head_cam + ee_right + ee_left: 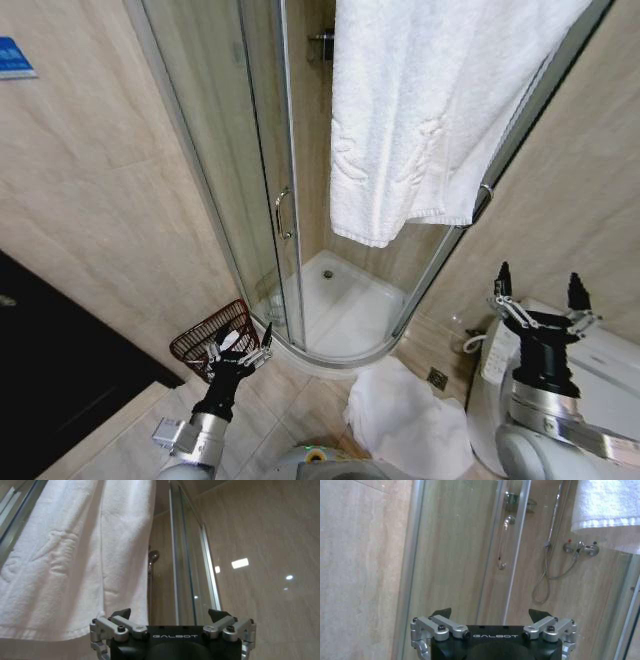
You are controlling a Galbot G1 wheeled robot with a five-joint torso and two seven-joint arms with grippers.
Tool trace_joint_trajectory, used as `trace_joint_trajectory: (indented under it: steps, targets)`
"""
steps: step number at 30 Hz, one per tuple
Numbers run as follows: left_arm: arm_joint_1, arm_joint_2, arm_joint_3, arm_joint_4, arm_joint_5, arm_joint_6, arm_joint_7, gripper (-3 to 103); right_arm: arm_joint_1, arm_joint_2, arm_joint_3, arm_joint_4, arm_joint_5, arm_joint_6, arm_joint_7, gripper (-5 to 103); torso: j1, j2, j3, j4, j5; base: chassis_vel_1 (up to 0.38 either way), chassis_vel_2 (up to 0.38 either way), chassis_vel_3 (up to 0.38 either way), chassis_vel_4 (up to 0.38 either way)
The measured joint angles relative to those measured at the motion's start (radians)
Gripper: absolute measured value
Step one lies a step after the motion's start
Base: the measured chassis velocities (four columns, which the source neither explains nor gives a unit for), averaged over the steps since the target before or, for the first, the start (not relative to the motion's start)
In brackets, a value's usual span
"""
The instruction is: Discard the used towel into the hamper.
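Right gripper (538,288): nearest, raised, jaws spread, empty.
Left gripper (240,345): low, jaws apart, partly covering the hamper (205,339).
Towel (420,110): hanging on shower glass, top cut off.
Wrist views: shower hose (547,570).

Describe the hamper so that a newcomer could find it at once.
Find the glass shower cabin. The hamper stands on the floor by the tiled wall, on the robot's left of the cabin's base, just behind the open left gripper. It is a small dark reddish-brown openwork basket, unlike the white towel lying on the floor.
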Motion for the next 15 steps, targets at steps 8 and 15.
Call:
trace_joint_trajectory:
  steps: [8,15]
  targets:
    - [0.0,0.001,0.0,0.0,0.0,0.0,0.0,100,-0.01,0.01,-0.016,-0.011,-0.005,-0.039,-0.002,100,0.0,0.0,0.0,-0.0004,0.0002,0.04,0.054,-0.064,-0.059]
    - [0.0,0.0,0.0,0.0,0.0,0.0,0.0,100,-0.004,-0.02,-0.009,0.097,-0.011,-0.156,0.035,100,0.0,0.0,0.0,-0.0003,0.0006,0.0,0.0,0.0,0.0]
